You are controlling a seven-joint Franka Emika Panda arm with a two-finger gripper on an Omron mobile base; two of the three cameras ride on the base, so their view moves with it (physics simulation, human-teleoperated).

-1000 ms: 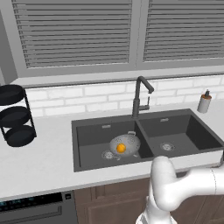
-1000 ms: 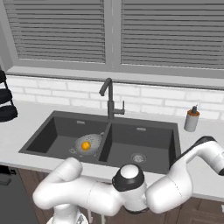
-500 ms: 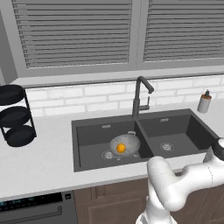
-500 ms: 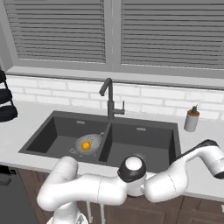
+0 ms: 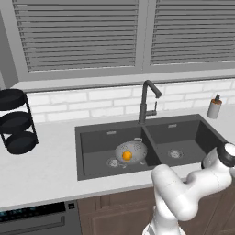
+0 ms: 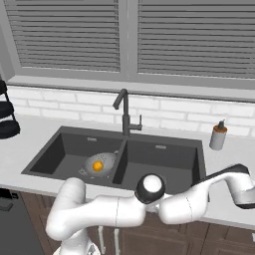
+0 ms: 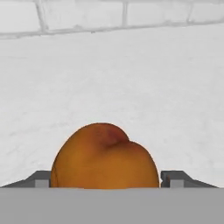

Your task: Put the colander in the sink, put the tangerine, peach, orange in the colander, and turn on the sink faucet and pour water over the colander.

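I have the peach (image 7: 104, 156) sitting squarely between my jaws, resting on the white counter (image 7: 131, 78) off to the right of the sink (image 5: 151, 142). The gripper (image 7: 105, 179) has a grey finger tip (image 7: 175, 178) showing just outside each flank of the fruit. The jaws are spread wide around it, and I cannot tell from the hand view whether the pads are touching the skin yet, so I will not call it held.

My worry is the shape. The peach is round and smooth with a creased top toward the wall side, and if one finger meets it before the other, I judge it could roll away beyond the tips toward the tiled backsplash (image 7: 113, 17). A grip too near its bottom curve could also squeeze it upward and out.

The colander (image 5: 131, 151) stands in the left basin, well away from the jaws, with one orange fruit (image 5: 127, 156) already in it. The carry crosses the empty right basin, and a loose hold could drop the peach there.
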